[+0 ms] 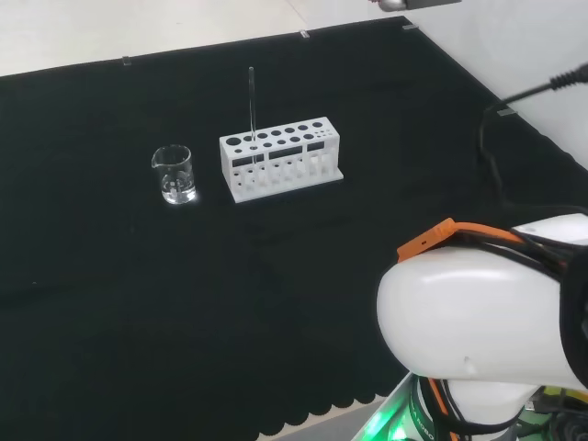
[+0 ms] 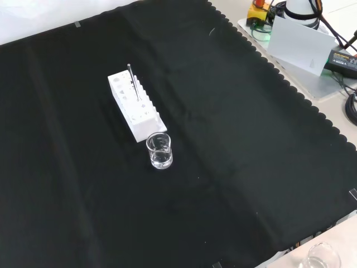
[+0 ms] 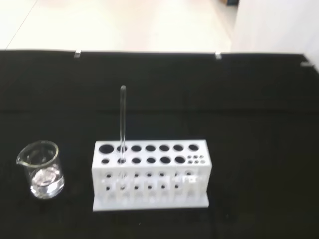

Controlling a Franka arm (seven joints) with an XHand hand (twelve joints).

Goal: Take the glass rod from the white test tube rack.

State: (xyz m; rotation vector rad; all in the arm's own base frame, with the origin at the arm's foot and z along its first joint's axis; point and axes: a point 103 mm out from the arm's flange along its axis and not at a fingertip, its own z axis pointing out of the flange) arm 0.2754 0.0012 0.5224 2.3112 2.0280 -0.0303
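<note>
A white test tube rack (image 1: 281,159) (image 2: 134,105) (image 3: 151,174) stands on the black cloth. A thin clear glass rod (image 1: 251,103) (image 2: 133,81) (image 3: 122,122) stands upright in one of its holes near the end next to the beaker. In the head view the rod sits at the rack's left end; in the front view it rises from the middle of the rack's top. The wrist view looks at the rack and rod from some distance off.
A small clear glass beaker (image 1: 174,174) (image 2: 159,150) (image 3: 42,169) stands just beside the rack. The arm's white link (image 1: 482,317) fills the head view's lower right. Another glass vessel (image 2: 323,257) sits off the cloth at the front view's lower right.
</note>
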